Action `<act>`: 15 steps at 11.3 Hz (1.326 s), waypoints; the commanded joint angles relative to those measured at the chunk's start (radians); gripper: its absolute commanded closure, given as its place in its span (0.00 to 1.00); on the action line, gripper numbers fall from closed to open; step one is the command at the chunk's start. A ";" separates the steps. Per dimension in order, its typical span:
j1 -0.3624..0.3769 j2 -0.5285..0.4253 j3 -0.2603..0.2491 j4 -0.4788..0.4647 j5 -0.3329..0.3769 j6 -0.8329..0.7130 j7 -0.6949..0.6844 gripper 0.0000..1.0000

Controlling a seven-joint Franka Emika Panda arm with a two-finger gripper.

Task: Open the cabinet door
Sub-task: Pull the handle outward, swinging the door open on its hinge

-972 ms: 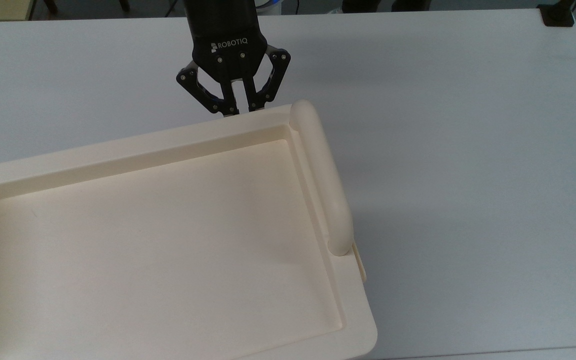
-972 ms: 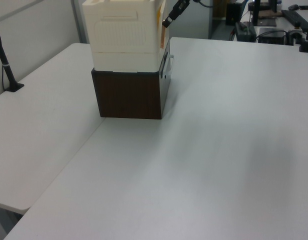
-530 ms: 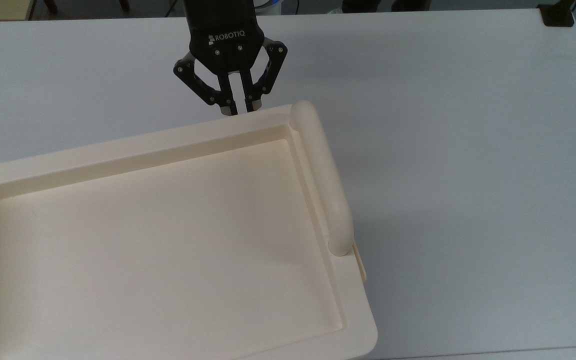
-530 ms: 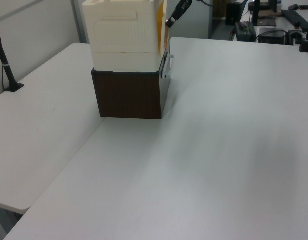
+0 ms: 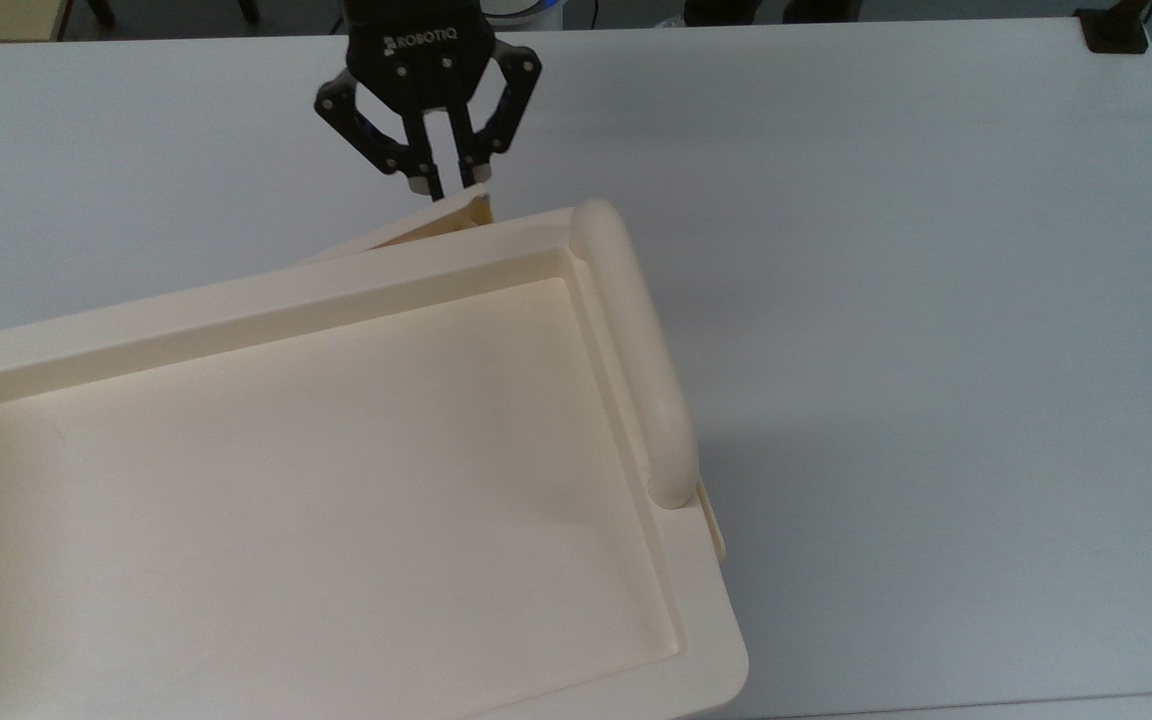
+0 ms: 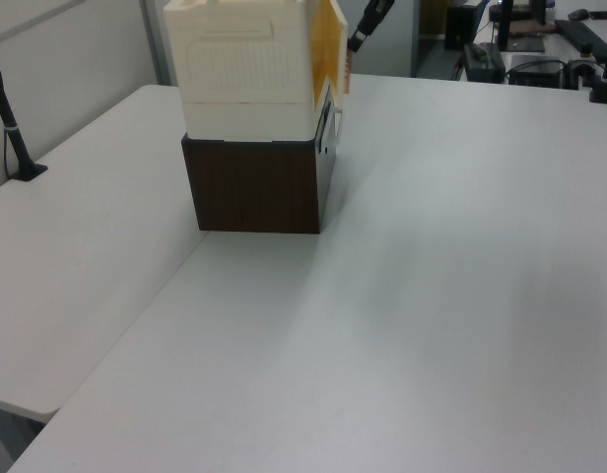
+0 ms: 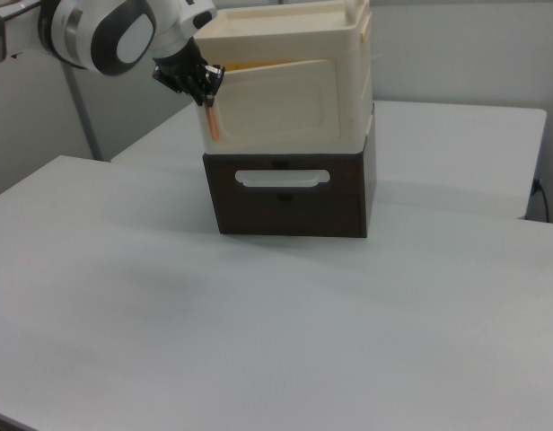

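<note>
Upper centre of top view: gripper (image 5: 448, 190) jaws clamped on cabinet door (image 5: 406, 231) edge, door ajar from cabinet (image 5: 266, 296); dark brown box (image 7: 290, 193) beneath, on bench (image 5: 886, 250).

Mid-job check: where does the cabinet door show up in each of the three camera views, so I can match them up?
Top view: the cabinet door is a thin sliver angling out past the cabinet's upper rim, just under the gripper.
Left view: the door swings out at the cabinet's upper right corner.
Right view: the door covers the cabinet's front, its left edge pulled out.
Shared landmark: the gripper at the door's free edge.
</note>
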 commanded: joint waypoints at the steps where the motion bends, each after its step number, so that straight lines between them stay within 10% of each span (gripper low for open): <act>1: -0.091 -0.040 -0.020 -0.030 -0.043 -0.079 -0.032 0.27; 4: -0.138 -0.078 -0.039 -0.030 -0.043 -0.191 -0.046 0.00; 15: -0.278 -0.166 -0.065 0.011 -0.029 -0.363 -0.089 0.00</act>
